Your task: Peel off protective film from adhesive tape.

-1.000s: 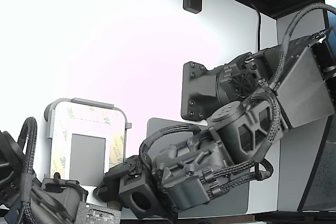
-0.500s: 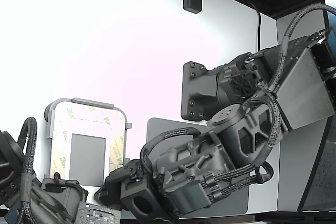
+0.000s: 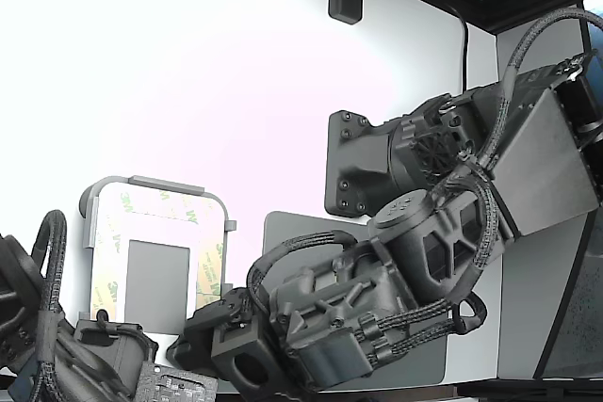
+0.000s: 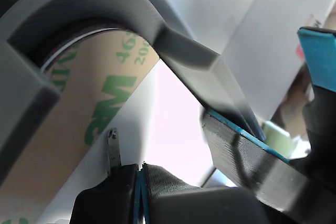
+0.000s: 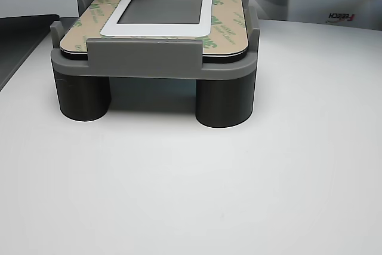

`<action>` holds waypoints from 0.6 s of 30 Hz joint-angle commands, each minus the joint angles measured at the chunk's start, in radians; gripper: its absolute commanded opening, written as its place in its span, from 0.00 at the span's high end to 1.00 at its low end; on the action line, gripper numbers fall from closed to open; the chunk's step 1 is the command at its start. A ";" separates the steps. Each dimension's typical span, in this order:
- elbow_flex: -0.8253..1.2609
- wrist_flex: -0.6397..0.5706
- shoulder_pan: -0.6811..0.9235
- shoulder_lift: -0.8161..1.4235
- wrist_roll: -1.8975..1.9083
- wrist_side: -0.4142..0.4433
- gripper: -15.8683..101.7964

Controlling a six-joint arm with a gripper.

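The adhesive tape frame [image 3: 209, 265] lies on a light-grey rounded-corner plate [image 3: 155, 184] around a grey rectangle [image 3: 156, 284]. Cream protective film [image 3: 160, 202] with green 3M logos still covers the strips and lies flat. In the other view the film [image 5: 224, 25] sits on a grey fixture [image 5: 143, 61] with round legs. My gripper [image 3: 193, 345] is at the plate's near right corner in the exterior view. In the wrist view the gripper [image 4: 140, 170] is shut right beside the film [image 4: 79, 129]. I cannot tell whether it pinches the film's edge.
A large dark-grey mat [image 3: 283, 233] lies under my arm. A second arm [image 3: 57, 345] sits at the exterior view's lower left, next to the plate. A white box [image 5: 322, 7] stands behind the fixture in the other view. A black mount [image 3: 353, 162] is over the white table.
My arm has shifted slightly toward the exterior view's left and settled lower at the plate's corner. The film still lies flat on the frame.
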 commanded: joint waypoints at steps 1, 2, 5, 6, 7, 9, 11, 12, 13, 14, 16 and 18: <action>-0.044 0.018 -0.006 0.011 0.006 -0.002 0.96; -0.051 0.028 -0.006 0.009 0.009 -0.002 0.96; -0.054 0.035 -0.005 0.008 0.015 0.000 0.96; -0.054 0.037 -0.005 0.008 0.017 0.002 0.96; -0.054 0.037 -0.003 0.008 0.017 0.002 0.96; -0.054 0.040 -0.002 0.009 0.018 0.003 0.96; -0.060 0.048 0.002 0.009 0.023 0.005 0.96; -0.061 0.052 0.003 0.009 0.023 0.006 0.96; -0.064 0.055 0.006 0.009 0.026 0.008 0.96; -0.066 0.058 0.008 0.009 0.028 0.009 0.96; -0.069 0.064 0.009 0.009 0.029 0.011 0.96; -0.069 0.064 0.011 0.011 0.031 0.012 0.96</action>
